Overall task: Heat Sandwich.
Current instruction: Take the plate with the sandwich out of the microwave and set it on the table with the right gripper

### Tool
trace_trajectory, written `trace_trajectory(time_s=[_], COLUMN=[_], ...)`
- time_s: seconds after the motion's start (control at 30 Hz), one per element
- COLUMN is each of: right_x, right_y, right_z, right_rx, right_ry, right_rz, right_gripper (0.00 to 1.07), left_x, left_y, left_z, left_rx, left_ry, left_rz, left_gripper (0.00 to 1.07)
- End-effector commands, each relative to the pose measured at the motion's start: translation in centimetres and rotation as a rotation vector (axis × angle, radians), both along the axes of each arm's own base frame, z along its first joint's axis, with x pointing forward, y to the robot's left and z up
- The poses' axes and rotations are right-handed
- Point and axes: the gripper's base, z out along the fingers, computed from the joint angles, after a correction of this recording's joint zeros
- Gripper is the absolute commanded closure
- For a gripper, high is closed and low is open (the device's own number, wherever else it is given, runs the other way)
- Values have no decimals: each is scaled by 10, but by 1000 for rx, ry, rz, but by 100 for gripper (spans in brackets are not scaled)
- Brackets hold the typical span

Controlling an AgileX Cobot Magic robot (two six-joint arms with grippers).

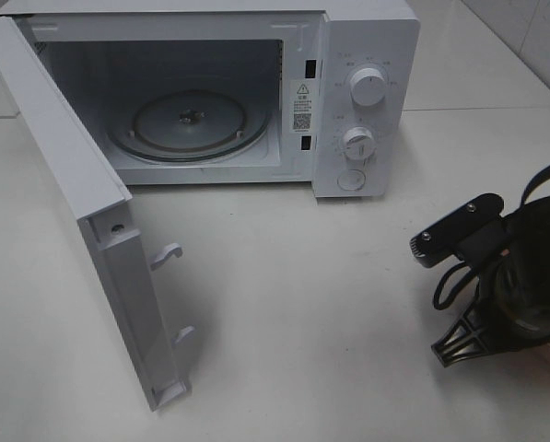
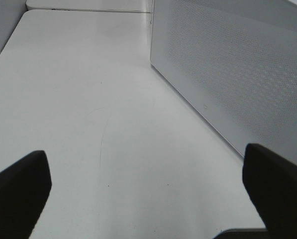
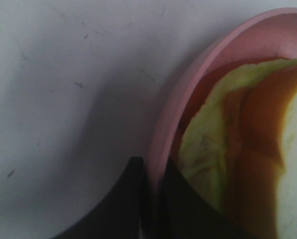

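Observation:
Close up in the right wrist view, the sandwich (image 3: 238, 149) shows white bread, green lettuce and reddish filling. It lies on a round pink plate (image 3: 198, 64). My right gripper (image 3: 153, 199) is shut on that plate's rim, one finger inside and one outside. From the exterior high view only the right arm (image 1: 505, 276) shows at the right edge, covering the sandwich. My left gripper (image 2: 148, 199) stands wide open over bare table with nothing between its fingers (image 2: 19, 194).
The white microwave (image 1: 367, 92) stands at the back with its door (image 1: 81, 212) swung fully open to the left. Its glass turntable (image 1: 190, 124) is bare. A white perforated microwave panel (image 2: 238, 74) rises beside my left gripper. The table (image 1: 302, 304) is white.

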Motion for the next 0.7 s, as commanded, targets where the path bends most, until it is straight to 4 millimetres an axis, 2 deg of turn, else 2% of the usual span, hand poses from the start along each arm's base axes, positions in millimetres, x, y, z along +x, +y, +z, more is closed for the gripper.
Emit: trace_trajectory(time_s=[0.03, 0.2, 0.33, 0.7], right_x=[12, 19, 32, 45], right_y=[3, -1, -10, -29], right_z=[-3, -6, -5, -5], right_rx=[-21, -12, -4, 68], right_ry=[-23, -17, -34, -72], right_rz=[-11, -58, -113, -190], right_gripper=[103, 103, 103, 103], left_x=[0, 0, 0, 0], left_y=[-1, -1, -1, -1], left_z=[1, 1, 1, 1], left_rx=[-9, -9, -9, -9], left_ry=[-17, -17, -17, -17], left_rz=[2, 2, 2, 2], left_gripper=[9, 9, 9, 9])
